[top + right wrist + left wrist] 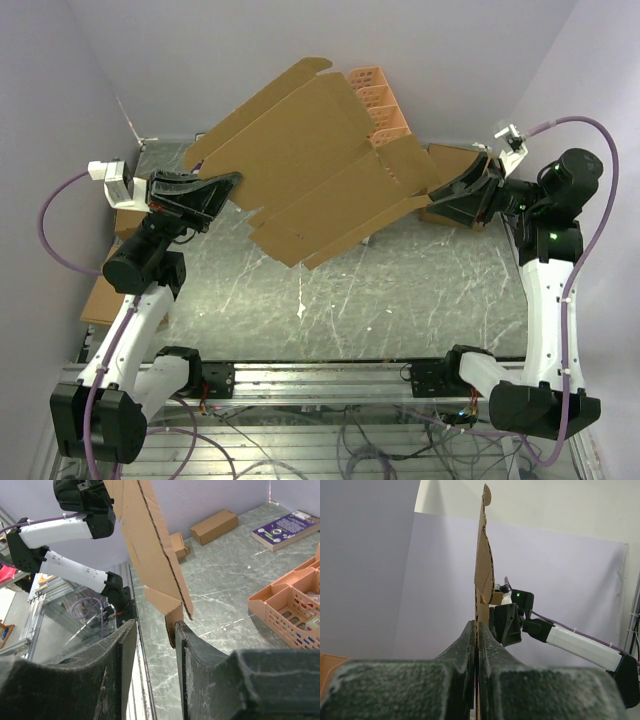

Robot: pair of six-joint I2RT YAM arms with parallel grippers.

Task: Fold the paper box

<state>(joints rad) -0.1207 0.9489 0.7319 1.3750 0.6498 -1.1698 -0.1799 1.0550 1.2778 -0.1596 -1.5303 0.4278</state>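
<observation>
Table (400, 290): grey marbled top, fills the lower middle of the top view. Orange rack (375, 95) at upper centre, partly hidden behind the card.

Box (310, 160): a flat brown die-cut sheet, no wall folded up yet. It is held in the air over the table at upper centre of the top view, tilted, spanning from one gripper to the other.

Handling, as judged: light, thin card. Stiff over a short span, but likely to sag across its full width. It should bend readily at the score lines and may tear along the perforations if twisted. The matte face is unlikely to slip. Best held on a solid panel edge near a crease, not by a small tab.

Left gripper (228, 188): left of centre in the top view. Its fingers (487, 640) are pressed together on the sheet's left edge. In the left wrist view the card stands edge-on, rising from them at frame centre.

Right gripper (447, 197): right of centre, jaws apart and nothing clamped.

Tab (174, 622): small, hangs into that gap at lower centre of the right wrist view. It is touching or just beside the picture-right finger (190, 645) and apart from the other.
</observation>
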